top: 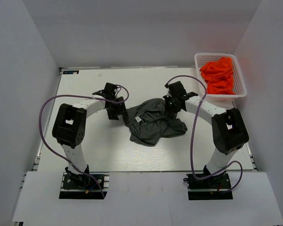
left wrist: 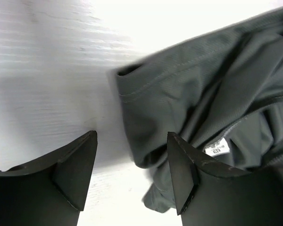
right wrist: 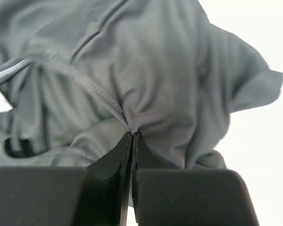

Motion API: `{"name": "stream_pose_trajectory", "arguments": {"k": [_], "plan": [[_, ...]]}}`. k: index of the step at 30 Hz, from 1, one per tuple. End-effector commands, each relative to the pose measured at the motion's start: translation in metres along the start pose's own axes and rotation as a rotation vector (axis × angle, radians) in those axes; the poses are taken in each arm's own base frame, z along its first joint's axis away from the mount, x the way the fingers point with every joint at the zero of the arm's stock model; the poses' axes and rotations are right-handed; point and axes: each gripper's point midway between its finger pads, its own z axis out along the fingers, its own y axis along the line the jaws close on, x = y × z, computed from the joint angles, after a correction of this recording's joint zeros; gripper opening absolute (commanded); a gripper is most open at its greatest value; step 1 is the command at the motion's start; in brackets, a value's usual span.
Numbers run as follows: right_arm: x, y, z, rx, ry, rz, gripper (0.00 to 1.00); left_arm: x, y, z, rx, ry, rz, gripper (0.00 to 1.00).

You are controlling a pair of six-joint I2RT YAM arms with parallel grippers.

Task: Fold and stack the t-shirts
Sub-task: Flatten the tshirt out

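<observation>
A dark grey t-shirt [top: 153,123] lies crumpled in the middle of the table, its white neck label [left wrist: 217,147] showing. My left gripper [top: 117,112] is low at the shirt's left edge. In the left wrist view the left gripper [left wrist: 131,134] is open, with a folded hem of the grey t-shirt [left wrist: 203,94] reaching in between its fingers. My right gripper [top: 172,104] is at the shirt's upper right. In the right wrist view the right gripper [right wrist: 133,133] is shut, pinching a gathered fold of the grey t-shirt [right wrist: 155,70]. Orange t-shirts [top: 219,75] lie heaped at the back right.
A white mesh basket [top: 200,59] at the back right corner holds the orange t-shirts. White walls close in the table on the left, back and right. Purple cables loop off both arms.
</observation>
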Motion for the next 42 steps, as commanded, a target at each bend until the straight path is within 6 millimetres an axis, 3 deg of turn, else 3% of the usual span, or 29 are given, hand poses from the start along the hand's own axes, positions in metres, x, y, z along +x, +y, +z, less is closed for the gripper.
{"name": "stream_pose_trajectory", "arguments": {"k": [1,2,7,12,14,17,18,19,20,23,24,28,29,31,32,33,35,36,42], "plan": [[-0.022,-0.017,-0.008,0.129,-0.087,0.04,0.0,-0.012,0.004,-0.005,-0.062,-0.048,-0.005,0.71],[-0.036,-0.018,-0.016,0.141,-0.153,0.059,0.0,-0.013,0.001,-0.007,-0.066,-0.053,0.004,0.71],[-0.048,-0.019,-0.047,0.139,-0.274,0.078,0.0,-0.031,0.006,0.001,-0.123,-0.1,-0.025,0.66],[-0.037,-0.013,-0.046,0.097,-0.249,0.068,0.0,-0.047,-0.003,0.013,-0.149,-0.132,-0.005,0.63],[-0.031,-0.008,-0.041,0.075,-0.227,0.065,0.0,-0.038,-0.005,0.023,-0.173,-0.096,0.022,0.59],[-0.031,-0.009,-0.039,0.072,-0.229,0.079,0.0,-0.035,-0.008,0.03,-0.205,-0.087,0.052,0.46],[-0.032,-0.008,-0.041,0.068,-0.236,0.08,0.0,-0.03,-0.003,0.034,-0.22,-0.066,0.051,0.37],[-0.034,-0.007,-0.043,0.065,-0.249,0.076,0.0,-0.03,-0.009,0.034,-0.212,-0.069,0.073,0.11],[-0.039,-0.007,-0.045,0.064,-0.265,0.079,0.0,-0.024,-0.009,0.037,-0.22,-0.052,0.081,0.0],[-0.055,-0.008,-0.06,0.087,-0.325,0.077,0.0,-0.027,-0.013,0.028,-0.224,-0.073,0.1,0.0],[-0.06,-0.012,-0.065,0.111,-0.345,0.078,0.0,-0.034,-0.017,0.019,-0.224,-0.1,0.101,0.0],[-0.096,-0.026,-0.113,0.212,-0.512,0.095,0.0,-0.086,-0.036,-0.05,-0.237,-0.344,0.095,0.0],[-0.111,-0.023,-0.135,0.218,-0.576,0.105,0.0,-0.102,-0.05,-0.085,-0.198,-0.439,0.087,0.0],[-0.122,-0.034,-0.161,0.285,-0.645,0.118,0.0,-0.122,-0.054,-0.124,-0.195,-0.559,0.061,0.0],[-0.135,-0.031,-0.19,0.283,-0.717,0.126,0.0,-0.131,-0.06,-0.146,-0.175,-0.62,0.051,0.0],[-0.139,-0.033,-0.201,0.304,-0.744,0.122,0.0,-0.139,-0.064,-0.182,-0.146,-0.699,0.03,0.0],[-0.151,-0.033,-0.225,0.318,-0.806,0.102,0.0,-0.146,-0.067,-0.223,-0.14,-0.785,0.017,0.0],[-0.152,-0.033,-0.244,0.324,-0.848,0.108,0.0,-0.147,-0.067,-0.253,-0.134,-0.845,-0.001,0.0],[-0.167,-0.034,-0.312,0.363,-1.017,0.085,0.0,-0.139,-0.061,-0.357,-0.099,-1.03,-0.068,0.0]]}}
